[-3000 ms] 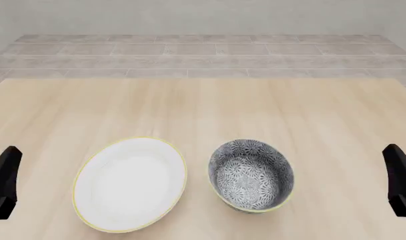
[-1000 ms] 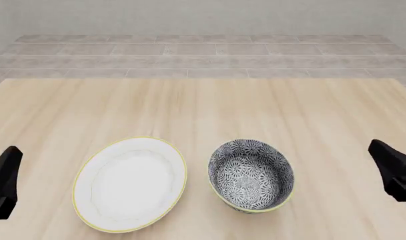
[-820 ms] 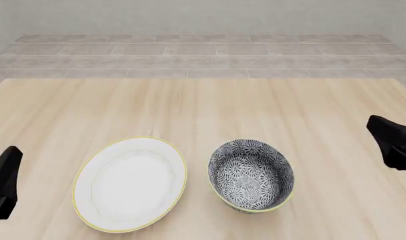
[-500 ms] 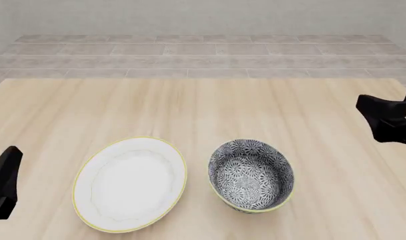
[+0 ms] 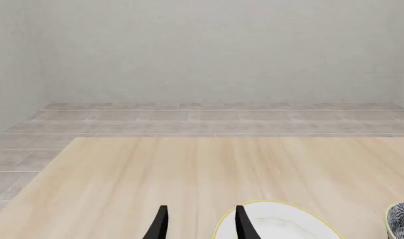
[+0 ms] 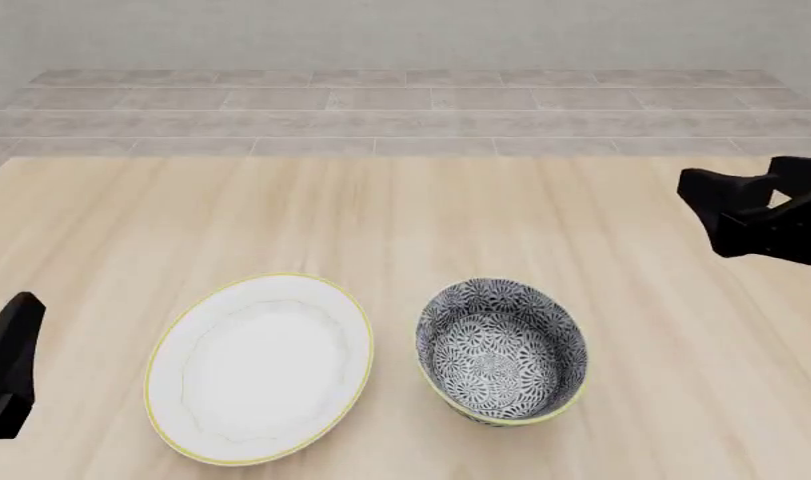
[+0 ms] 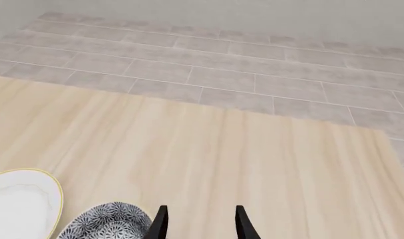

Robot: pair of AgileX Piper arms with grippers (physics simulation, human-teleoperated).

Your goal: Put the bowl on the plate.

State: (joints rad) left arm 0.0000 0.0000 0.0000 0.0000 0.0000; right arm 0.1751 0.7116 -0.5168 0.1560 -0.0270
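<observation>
Bowl (image 6: 501, 350) and plate (image 6: 260, 367) sit side by side on the pale wooden surface (image 6: 405, 220), near its front edge in the front view, with the plate to the left and the bowl to its right. You can see a narrow strip of bare wood between their rims, so they are just beside each other and not touching. The bowl stands upright, its dark floral inside facing up, with nothing in it. The plate lies flat, showing its thin yellow rim line and faint scalloped ring.

Your right gripper (image 6: 709, 205) is at the right edge of the front view, farther back on the surface than the bowl and well apart from it. Its fingers (image 7: 159, 222) are spread with a clear gap of bare wood between them, and they hold nothing. In the right wrist view, part of the bowl's patterned rim lies just beside one fingertip, with a slice of the plate next to it.

Your left gripper (image 6: 8, 365) is at the left edge of the front view, level with the plate and a short way from its rim. Its fingers (image 5: 161, 223) are also spread and empty. In the left wrist view, the plate's rim curves just past one finger, and a sliver of the bowl shows at the frame's edge.
</observation>
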